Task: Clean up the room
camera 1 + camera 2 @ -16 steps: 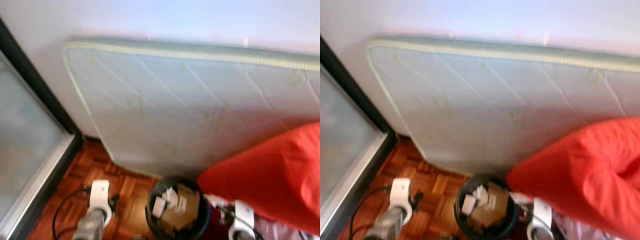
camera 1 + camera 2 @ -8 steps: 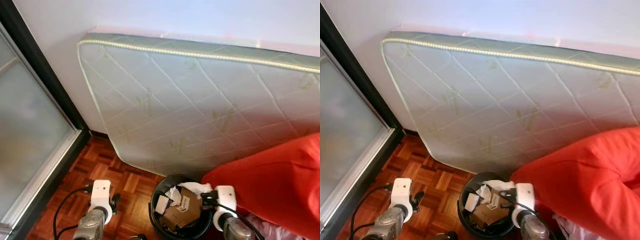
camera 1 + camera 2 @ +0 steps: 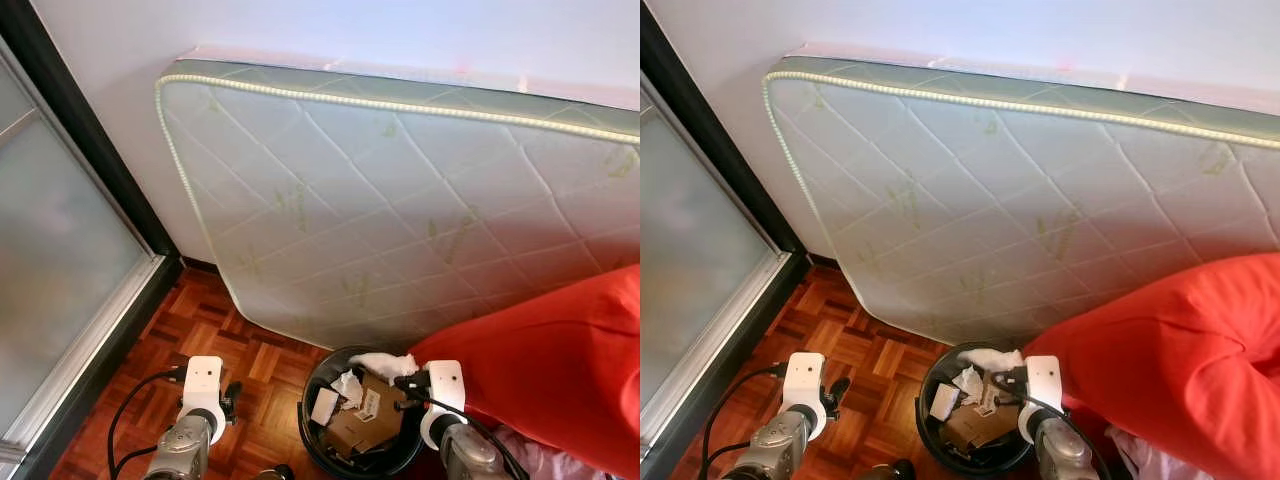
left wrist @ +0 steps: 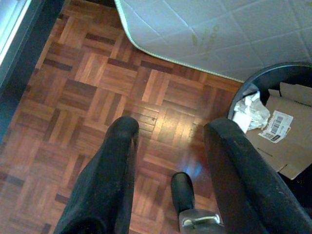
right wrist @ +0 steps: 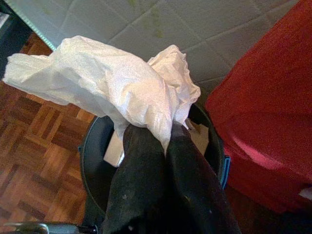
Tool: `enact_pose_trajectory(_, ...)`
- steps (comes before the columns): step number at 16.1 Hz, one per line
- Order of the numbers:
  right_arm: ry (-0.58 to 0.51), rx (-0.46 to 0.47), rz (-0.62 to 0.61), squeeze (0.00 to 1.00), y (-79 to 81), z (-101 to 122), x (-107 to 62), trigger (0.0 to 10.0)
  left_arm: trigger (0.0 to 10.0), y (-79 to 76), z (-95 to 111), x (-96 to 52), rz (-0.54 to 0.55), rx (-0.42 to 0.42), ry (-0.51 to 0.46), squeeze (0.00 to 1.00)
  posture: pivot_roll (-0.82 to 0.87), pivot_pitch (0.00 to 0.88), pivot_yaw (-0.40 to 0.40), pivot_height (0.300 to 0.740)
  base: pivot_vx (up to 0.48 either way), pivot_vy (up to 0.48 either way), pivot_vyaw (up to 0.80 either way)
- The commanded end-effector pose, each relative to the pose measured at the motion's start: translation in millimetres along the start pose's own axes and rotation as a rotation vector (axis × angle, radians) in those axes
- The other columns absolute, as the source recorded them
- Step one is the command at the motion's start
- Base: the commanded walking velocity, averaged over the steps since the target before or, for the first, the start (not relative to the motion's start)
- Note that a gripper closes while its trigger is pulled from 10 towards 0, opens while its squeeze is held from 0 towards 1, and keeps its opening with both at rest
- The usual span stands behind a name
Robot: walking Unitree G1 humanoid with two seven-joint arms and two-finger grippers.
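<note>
Running along the far left is a frosted glass door (image 3: pixel 50 270) in a dark frame, and beside it the parquet floor (image 3: pixel 205 335) spreads out in small brown squares. Over that floor hangs the left end effector (image 4: pixel 168 146), its two black fingers spread apart and holding nothing, with bare wood between them.

A quilted white mattress (image 3: pixel 400 210) with faint green sprigs and a green edge band stands on its side against the wall, just behind the black waste bin (image 3: pixel 318 372). The bin is round and already holds a piece of brown cardboard (image 4: pixel 287 141) with a barcode label, plus scraps of white paper.

The crumpled tissue (image 5: pixel 105 85) is a thin, creased white wad, bunched into loose folds with one end trailing out sideways. It sits above the bin's rim on the mattress side, pinched at its lower edge by the right end effector (image 5: pixel 165 134), whose fingers are pressed together on the paper. In the head view the tissue (image 3: pixel 385 365) sits at that arm's tip, over the bin's opening.

To the right, a large red cushion-like mass (image 3: pixel 560 360) lies just beside the bin.
</note>
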State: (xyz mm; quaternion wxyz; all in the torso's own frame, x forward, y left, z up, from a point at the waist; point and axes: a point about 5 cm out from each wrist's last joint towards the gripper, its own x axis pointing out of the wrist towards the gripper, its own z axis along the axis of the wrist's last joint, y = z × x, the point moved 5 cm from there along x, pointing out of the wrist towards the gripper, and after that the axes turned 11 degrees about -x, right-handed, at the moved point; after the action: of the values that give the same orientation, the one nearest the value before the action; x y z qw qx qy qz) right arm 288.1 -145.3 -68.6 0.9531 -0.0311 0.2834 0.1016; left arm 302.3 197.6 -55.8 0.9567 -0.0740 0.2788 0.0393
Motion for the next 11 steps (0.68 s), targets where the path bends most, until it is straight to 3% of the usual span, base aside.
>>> enact_pose_trajectory(1,0.014,0.02,-0.008,0.0,-0.9,-5.1,-1.6,10.0,10.0,2.0,-5.8,-2.2,0.003,0.01,0.01,0.0,0.16,0.181,0.023,0.74,0.0,0.0,0.0)
enact_pose_trajectory(6,0.038,0.019,-0.001,0.0,1.8,-10.1,-2.1,10.0,10.0,1.0,-5.8,-2.2,0.001,0.01,0.008,0.0,0.16,0.184,0.023,0.74,0.0,0.0,0.0)
enact_pose_trajectory(7,0.039,0.021,-0.001,0.09,1.9,-10.6,-2.3,10.0,10.0,0.7,-6.0,-2.2,0.001,0.011,0.009,0.0,0.16,0.185,0.023,0.74,0.0,0.0,0.0)
enact_pose_trajectory(8,0.041,0.023,-0.001,0.67,2.3,-11.8,-2.7,10.0,10.0,0.6,-5.9,-2.1,-0.001,0.012,0.009,0.0,0.16,0.185,0.023,0.74,0.0,0.0,0.0)
enact_pose_trajectory(9,0.042,0.024,-0.001,0.67,2.4,-12.1,-2.8,10.0,10.0,0.6,-5.8,-2.1,-0.001,0.013,0.009,0.0,0.16,0.185,0.023,0.74,0.0,0.0,0.0)
enact_pose_trajectory(10,0.043,0.025,0.0,1.0,2.8,-13.2,-3.2,10.0,10.0,0.5,-5.6,-2.1,-0.001,0.013,0.008,0.0,0.16,0.185,0.023,0.74,0.0,0.0,0.0)
enact_pose_trajectory(11,0.043,0.026,0.0,1.0,3.0,-13.7,-3.4,10.0,10.0,0.6,-5.4,-2.0,-0.001,0.012,0.007,0.0,0.16,0.185,0.023,0.74,0.0,0.0,0.0)
